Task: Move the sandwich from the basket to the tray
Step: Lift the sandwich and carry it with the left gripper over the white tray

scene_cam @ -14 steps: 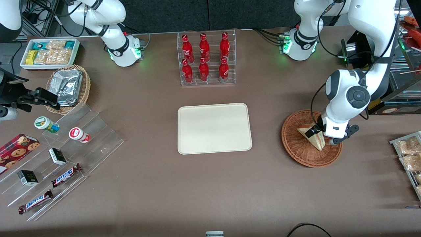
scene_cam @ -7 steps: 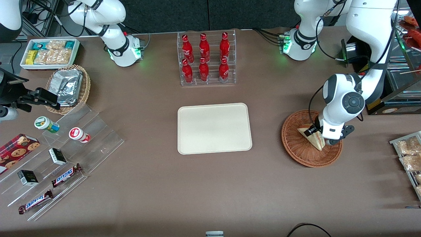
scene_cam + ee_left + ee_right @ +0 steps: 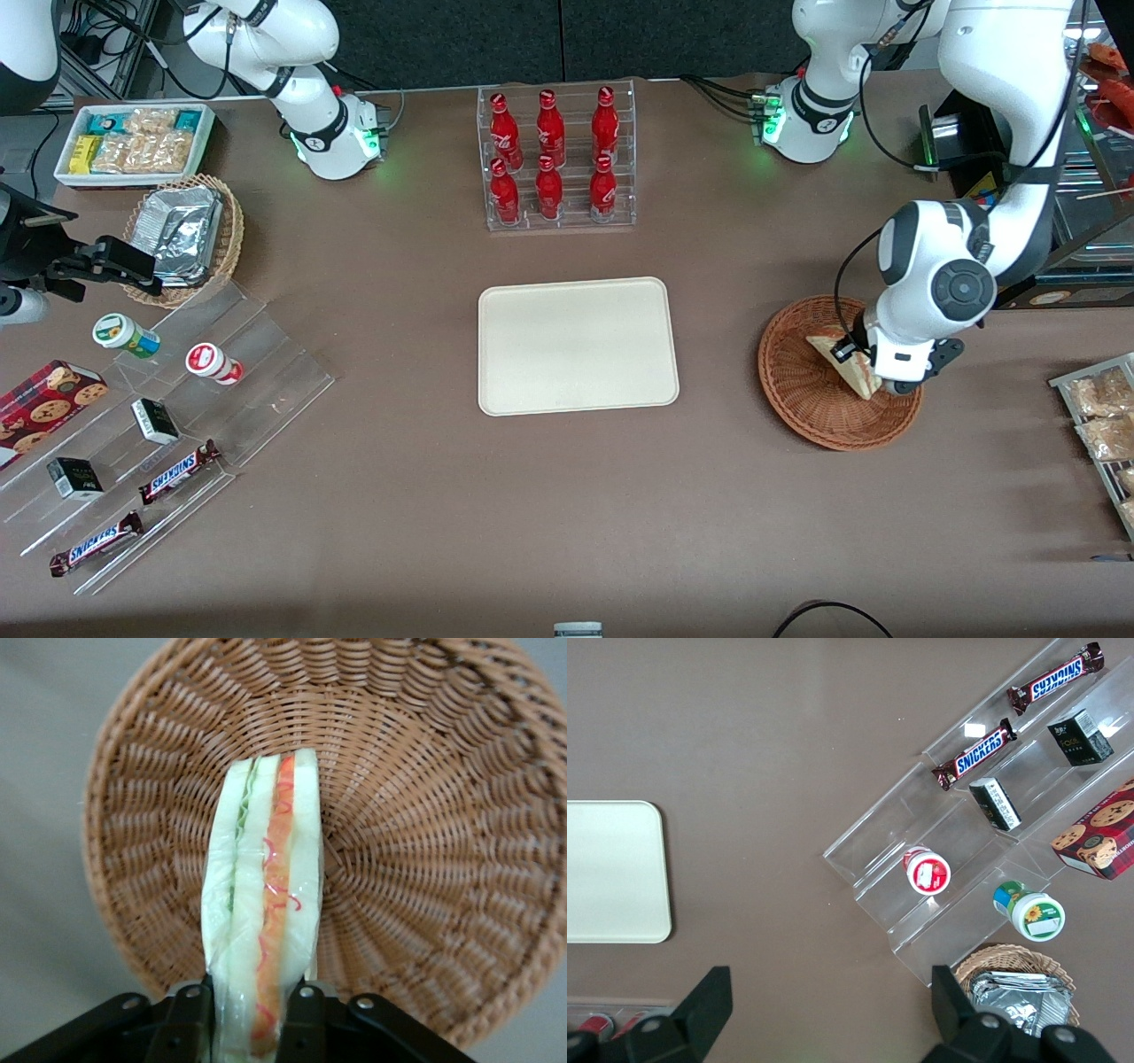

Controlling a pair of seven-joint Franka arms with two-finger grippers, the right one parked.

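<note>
Toward the working arm's end of the bench, front view: the pincer (image 3: pixel 858 365) sits over the basket (image 3: pixel 802 390), clamped on the sandwich (image 3: pixel 842 361). Sandwich is tilted, one corner pointing toward the tray (image 3: pixel 578 345), its far end hidden under the arm's wrist. Cannot tell from this view whether it touches the weave or hangs above it. Basket stands well apart from the tray, which lies mid-bench with nothing on it. Bottle rack (image 3: pixel 556 158) with red bottles stands farther from the front camera than the tray. Toward the parked arm's end: a small basket with foil packets (image 3: pixel 182 235), a white bin of snacks (image 3: pixel 133 142), and a clear stepped stand (image 3: pixel 177 416) holding two small tubs, boxes and chocolate bars.

Left wrist view: sandwich (image 3: pixel 263 904) is gripped at one end between the two black fingers (image 3: pixel 188 1028), pressed on the bread faces, cut edge facing the camera with red and green filling layers showing through clear wrap. Basket (image 3: pixel 425 815) lies beneath it, its woven floor visible all around the sandwich, bare bench past its rim.

Right wrist view: one end of the tray (image 3: pixel 611 870) shows, plus the stepped stand (image 3: pixel 966 842) and the rim of the foil-packet basket (image 3: pixel 1019 983).
</note>
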